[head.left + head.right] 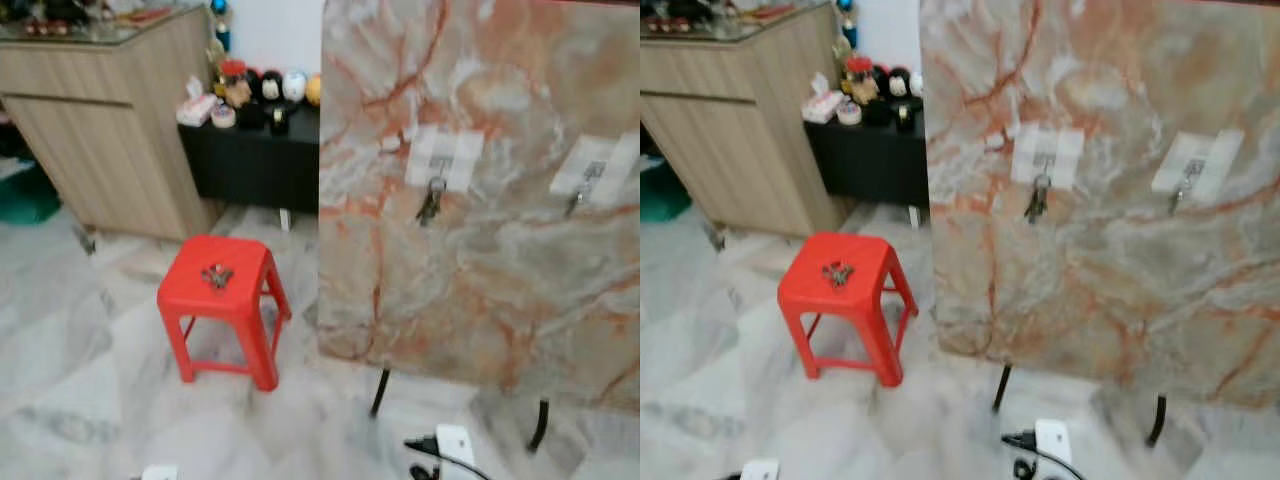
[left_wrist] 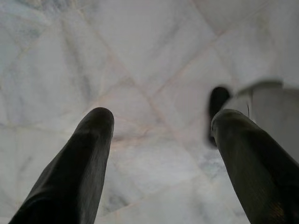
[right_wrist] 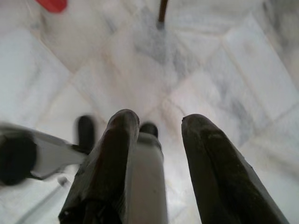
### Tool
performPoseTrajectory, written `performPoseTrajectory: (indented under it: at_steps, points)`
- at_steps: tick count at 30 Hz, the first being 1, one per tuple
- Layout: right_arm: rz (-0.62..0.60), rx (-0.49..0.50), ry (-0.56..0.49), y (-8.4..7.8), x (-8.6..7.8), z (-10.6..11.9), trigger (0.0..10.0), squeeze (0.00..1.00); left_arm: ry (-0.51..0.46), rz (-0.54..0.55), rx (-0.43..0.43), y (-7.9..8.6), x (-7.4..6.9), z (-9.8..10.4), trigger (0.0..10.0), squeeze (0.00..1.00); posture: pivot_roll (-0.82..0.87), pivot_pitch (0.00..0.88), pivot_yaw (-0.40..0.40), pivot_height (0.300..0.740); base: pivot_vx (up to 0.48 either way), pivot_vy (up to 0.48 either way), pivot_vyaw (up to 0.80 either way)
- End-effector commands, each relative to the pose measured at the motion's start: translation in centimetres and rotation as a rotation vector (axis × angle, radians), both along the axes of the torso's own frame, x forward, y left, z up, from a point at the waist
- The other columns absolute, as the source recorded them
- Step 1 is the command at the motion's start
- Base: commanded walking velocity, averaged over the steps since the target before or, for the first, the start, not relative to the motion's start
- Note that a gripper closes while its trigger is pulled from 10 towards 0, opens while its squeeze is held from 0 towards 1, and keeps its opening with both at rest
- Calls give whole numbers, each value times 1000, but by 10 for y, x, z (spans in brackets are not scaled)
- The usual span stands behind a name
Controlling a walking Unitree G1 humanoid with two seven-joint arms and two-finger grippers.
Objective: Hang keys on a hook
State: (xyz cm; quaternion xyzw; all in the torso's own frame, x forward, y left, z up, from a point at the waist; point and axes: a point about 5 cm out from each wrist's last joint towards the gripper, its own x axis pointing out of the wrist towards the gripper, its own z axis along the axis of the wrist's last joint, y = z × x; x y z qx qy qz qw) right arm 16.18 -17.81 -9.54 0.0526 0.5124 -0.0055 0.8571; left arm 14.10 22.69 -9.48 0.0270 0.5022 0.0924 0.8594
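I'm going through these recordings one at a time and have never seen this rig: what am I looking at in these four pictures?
A walking humanoid robot took them. The two wide pictures come from its head camera, looking forward and down at a room. A red stool stands on the marble floor with a bunch of keys on its seat. Beside it stands a marbled board with two hooks; keys already hang on the nearer hook. The other two pictures come from wrist cameras, each looking along two black fingers. The left gripper and right gripper point at the floor, open and holding nothing.
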Motion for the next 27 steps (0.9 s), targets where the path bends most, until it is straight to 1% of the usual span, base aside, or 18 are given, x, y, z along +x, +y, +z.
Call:
performPoseTrajectory:
  at_steps: [1, 27]
  points:
    - [5, 17, -13, 7, 6, 2, 10000, 0, 23, -3, 20, 7, -4, 0, 10000, 0, 83, 43, -24, 723, 0, 480, 0]
    - [4, 21, -18, 6, 7, 2, 10000, 0, 28, 11, 15, 7, -8, -1, 10000, 0, 90, 60, -36, 723, 0, 480, 0]
